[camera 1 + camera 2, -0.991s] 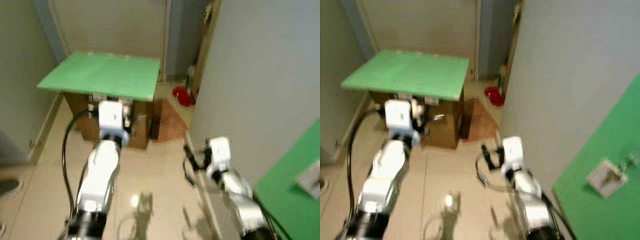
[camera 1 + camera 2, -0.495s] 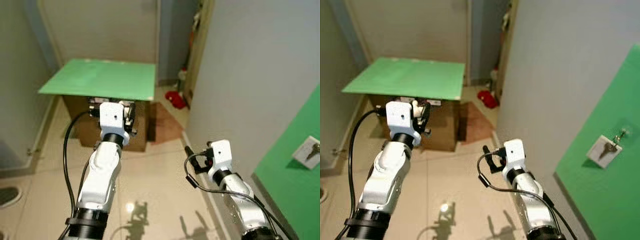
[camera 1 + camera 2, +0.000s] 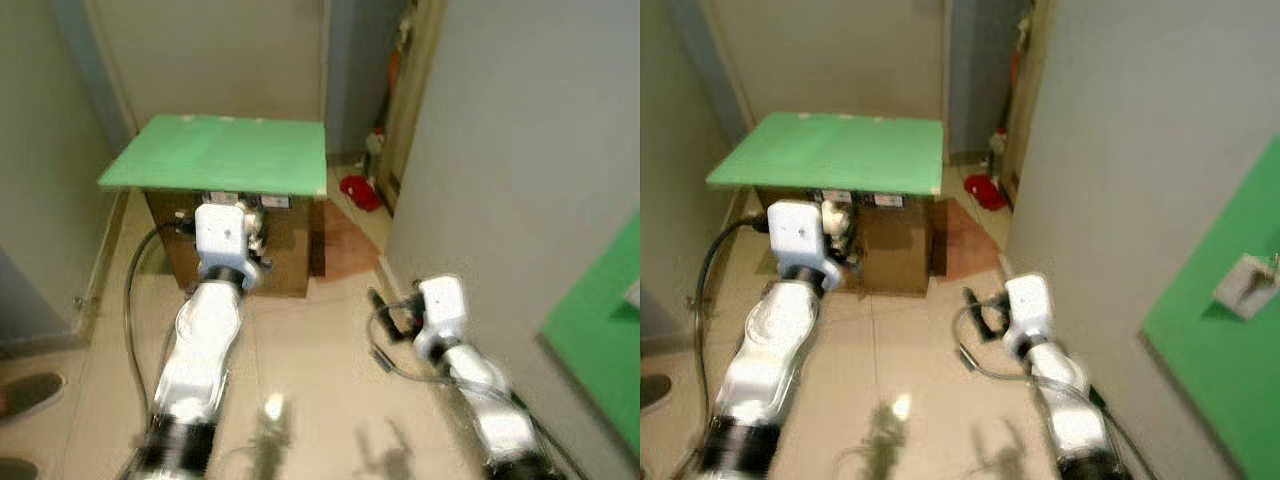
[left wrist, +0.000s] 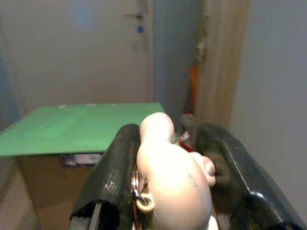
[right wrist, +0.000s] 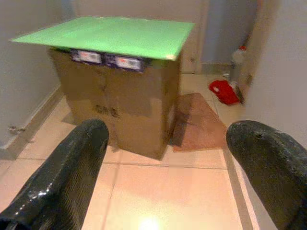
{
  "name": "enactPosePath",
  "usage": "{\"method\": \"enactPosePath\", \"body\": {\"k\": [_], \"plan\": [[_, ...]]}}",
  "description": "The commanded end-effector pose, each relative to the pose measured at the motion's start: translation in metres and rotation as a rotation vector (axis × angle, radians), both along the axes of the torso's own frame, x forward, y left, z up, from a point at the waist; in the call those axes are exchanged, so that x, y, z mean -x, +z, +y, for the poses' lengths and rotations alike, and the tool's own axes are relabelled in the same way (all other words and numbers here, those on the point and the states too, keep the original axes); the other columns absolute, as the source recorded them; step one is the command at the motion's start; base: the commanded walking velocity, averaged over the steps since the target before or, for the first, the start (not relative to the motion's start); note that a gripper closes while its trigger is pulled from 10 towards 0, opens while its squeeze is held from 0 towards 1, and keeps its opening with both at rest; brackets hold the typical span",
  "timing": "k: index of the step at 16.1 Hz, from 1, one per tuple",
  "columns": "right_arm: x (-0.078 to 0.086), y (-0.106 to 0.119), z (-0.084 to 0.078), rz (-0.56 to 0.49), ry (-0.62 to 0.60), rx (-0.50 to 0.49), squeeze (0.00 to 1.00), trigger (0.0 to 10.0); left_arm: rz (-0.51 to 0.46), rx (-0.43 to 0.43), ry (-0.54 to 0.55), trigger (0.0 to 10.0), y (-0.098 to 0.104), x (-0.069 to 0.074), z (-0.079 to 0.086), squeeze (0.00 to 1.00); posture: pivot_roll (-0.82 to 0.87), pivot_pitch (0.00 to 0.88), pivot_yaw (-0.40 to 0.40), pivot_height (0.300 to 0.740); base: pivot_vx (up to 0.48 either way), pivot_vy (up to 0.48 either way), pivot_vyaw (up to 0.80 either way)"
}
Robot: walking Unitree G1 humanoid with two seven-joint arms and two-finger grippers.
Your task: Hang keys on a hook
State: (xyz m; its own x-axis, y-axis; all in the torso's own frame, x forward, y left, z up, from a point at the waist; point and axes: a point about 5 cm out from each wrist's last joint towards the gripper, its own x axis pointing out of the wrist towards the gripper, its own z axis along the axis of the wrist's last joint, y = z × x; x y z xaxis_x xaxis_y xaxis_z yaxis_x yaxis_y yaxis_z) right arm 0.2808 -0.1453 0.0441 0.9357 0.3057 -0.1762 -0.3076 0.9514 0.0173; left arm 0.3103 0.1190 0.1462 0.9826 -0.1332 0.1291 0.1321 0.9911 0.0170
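2 silver arms are reaching forward over a tiled floor (image 3: 330, 350) as I am watching remotely. My left gripper (image 4: 172, 191) is clamping a pale, rounded keychain charm (image 4: 172, 187) between its 2 black fingers (image 4: 110, 182), with a small metal ring (image 4: 143, 203) showing at the charm's lower edge; I cannot make out the keys themselves. Ahead of that gripper a cardboard box (image 3: 240, 235) is standing with a green board (image 3: 225, 155) lying flat on top. My right gripper (image 5: 163, 158) is hanging with fingers spread wide apart, gripping nothing. Beyond it a red object (image 5: 224, 91) is lying on the floor. Right of it, a green panel (image 3: 1230, 340) is covering the wall, carrying a small white plate (image 3: 1245, 285), blurred.
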Motion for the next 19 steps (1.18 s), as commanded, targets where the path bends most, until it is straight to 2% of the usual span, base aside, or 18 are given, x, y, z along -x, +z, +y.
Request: {"method": "enactPosePath", "body": {"k": [1, 7, 19], "plan": [[-0.003, 0.005, 0.005, -0.023, 0.005, -0.008, 0.00, 10.0, -0.006, -0.009, 0.011, 0.0, 0.002, -0.002, 0.005, 0.00, -0.01, 0.000, -0.004, 0.740, 0.000, 0.000, 0.00], [-0.003, 0.008, 0.002, -0.045, 0.007, -0.001, 0.00, 10.0, -0.005, -0.017, 0.009, 0.0, 0.001, -0.003, 0.005, 0.00, -0.02, 0.000, -0.006, 0.740, 0.000, 0.000, 0.00], [-0.001, 0.006, 0.000, -0.028, -0.012, -0.014, 0.00, 10.0, 0.059, -0.079, -0.170, 0.0, -0.009, 0.002, -0.009, 0.00, -0.02, 0.000, 0.003, 0.740, 0.000, 0.000, -0.66]]}}
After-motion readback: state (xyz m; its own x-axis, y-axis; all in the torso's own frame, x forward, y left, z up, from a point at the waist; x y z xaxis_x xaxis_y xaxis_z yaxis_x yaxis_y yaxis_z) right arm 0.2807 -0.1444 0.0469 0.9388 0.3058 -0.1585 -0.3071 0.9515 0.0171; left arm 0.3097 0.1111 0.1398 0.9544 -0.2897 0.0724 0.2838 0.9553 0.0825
